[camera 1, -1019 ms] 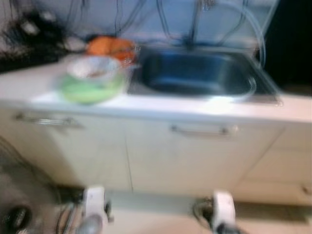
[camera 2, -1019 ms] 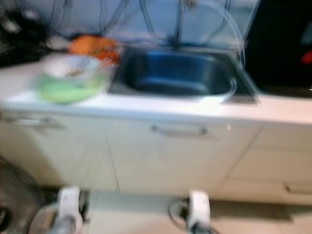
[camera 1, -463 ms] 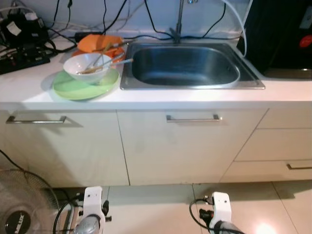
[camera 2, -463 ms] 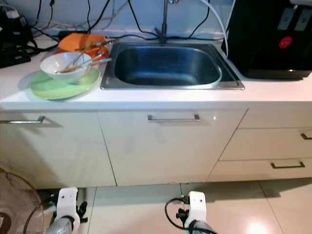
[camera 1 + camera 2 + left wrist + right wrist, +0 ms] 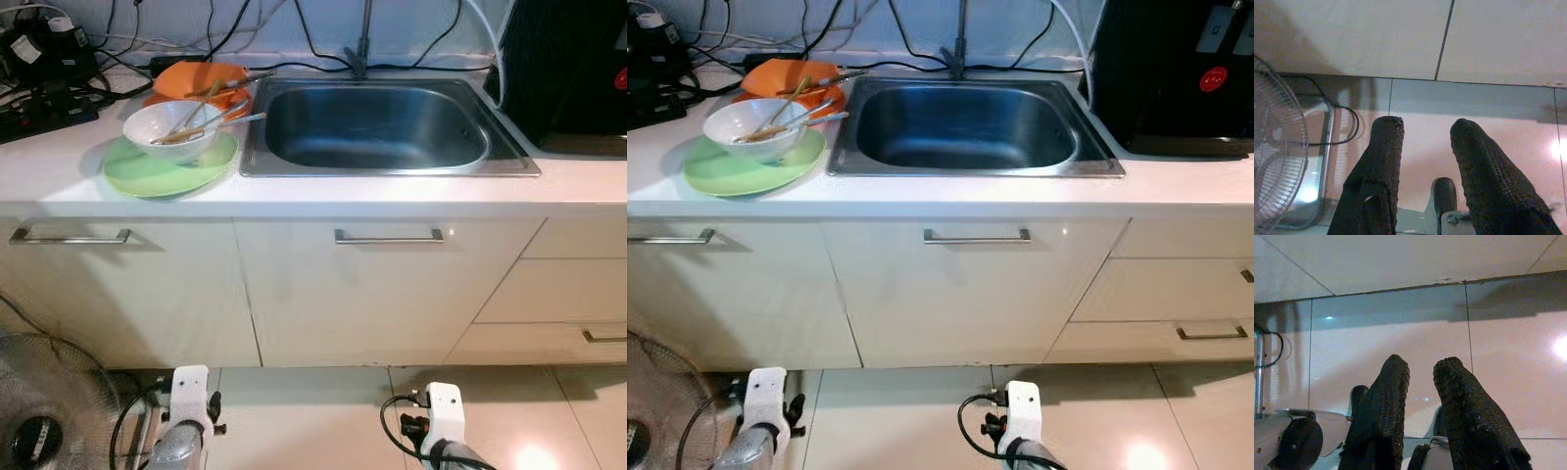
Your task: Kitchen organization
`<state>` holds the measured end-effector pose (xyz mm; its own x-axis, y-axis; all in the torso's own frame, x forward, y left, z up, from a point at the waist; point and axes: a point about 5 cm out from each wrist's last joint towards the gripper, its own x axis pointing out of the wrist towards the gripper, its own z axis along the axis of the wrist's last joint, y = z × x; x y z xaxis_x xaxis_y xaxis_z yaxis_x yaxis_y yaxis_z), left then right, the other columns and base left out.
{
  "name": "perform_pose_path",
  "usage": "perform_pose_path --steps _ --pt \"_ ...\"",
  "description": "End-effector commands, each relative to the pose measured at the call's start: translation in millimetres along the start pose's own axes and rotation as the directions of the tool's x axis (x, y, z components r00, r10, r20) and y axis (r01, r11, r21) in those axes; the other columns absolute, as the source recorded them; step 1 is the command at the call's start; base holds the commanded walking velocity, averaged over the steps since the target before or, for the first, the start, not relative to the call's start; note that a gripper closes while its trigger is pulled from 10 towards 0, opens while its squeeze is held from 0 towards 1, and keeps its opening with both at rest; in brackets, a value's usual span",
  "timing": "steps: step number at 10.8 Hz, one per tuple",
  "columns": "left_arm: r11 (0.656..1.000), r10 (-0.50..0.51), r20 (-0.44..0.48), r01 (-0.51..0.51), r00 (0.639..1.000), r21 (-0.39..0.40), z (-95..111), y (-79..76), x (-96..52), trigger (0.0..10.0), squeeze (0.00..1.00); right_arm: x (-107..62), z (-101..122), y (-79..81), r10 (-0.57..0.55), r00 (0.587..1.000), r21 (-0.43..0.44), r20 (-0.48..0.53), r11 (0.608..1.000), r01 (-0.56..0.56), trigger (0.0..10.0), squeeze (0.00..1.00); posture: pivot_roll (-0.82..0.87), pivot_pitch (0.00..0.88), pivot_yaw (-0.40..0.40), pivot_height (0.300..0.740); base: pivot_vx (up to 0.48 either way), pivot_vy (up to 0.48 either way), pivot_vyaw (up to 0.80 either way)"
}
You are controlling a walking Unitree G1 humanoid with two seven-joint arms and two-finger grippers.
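Note:
A white bowl (image 5: 168,128) with chopsticks and a spoon in it sits on a green plate (image 5: 168,168), on the counter left of the steel sink (image 5: 377,125). Behind them lies an orange plate (image 5: 201,78) with more utensils across it. Both arms hang low in front of the cabinets, their wrists at the bottom of the eye views. In the left wrist view my left gripper (image 5: 1425,133) is open above the floor tiles, holding nothing. My right gripper (image 5: 1421,369) points at the floor with its fingers slightly apart and empty.
A faucet (image 5: 361,39) and cables run along the wall behind the sink. A black appliance (image 5: 1176,69) stands on the counter at the right. Cabinet doors and drawers with bar handles (image 5: 389,236) face me. A floor fan (image 5: 44,411) stands at lower left.
The head view was blurred a second ago and is sharp now, and it has shifted slightly. The dishes and both arms have kept their places.

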<state>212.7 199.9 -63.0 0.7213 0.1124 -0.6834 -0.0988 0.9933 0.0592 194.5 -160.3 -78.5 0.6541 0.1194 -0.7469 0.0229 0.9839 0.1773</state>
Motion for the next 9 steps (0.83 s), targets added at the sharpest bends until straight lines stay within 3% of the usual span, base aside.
perform_pose_path --steps 1,5,7,9 --pt "0.999 -0.01 -0.003 0.01 1.0 0.041 -3 0.2 -1.2 10.0 0.0 -0.5 1 0.1 0.0 1.0 -0.019 0.021 1.0 0.0 10.0 0.0 0.18 0.009 0.012 0.74 0.0 0.0 0.41" --pt "0.998 -0.01 0.006 0.01 1.0 0.061 -1 0.9 -0.7 10.0 0.0 -0.5 2 3.1 0.016 0.999 -0.049 0.048 0.999 -0.013 10.0 0.0 0.18 0.0 0.026 0.74 0.0 0.0 0.0" --pt "0.999 -0.011 0.009 0.011 1.0 0.046 -1 -0.6 -0.6 10.0 0.0 7.6 36 8.6 0.033 0.994 -0.056 0.1 0.998 -0.027 10.0 0.0 0.18 0.0 0.023 0.74 0.0 0.0 0.0" --pt "1.0 0.002 0.01 -0.002 1.0 0.028 0 0.4 -0.2 10.0 0.0 8.2 35 12.0 0.042 0.996 -0.08 0.084 0.996 -0.035 10.0 0.0 0.18 0.0 0.015 0.74 0.156 0.0 0.31"
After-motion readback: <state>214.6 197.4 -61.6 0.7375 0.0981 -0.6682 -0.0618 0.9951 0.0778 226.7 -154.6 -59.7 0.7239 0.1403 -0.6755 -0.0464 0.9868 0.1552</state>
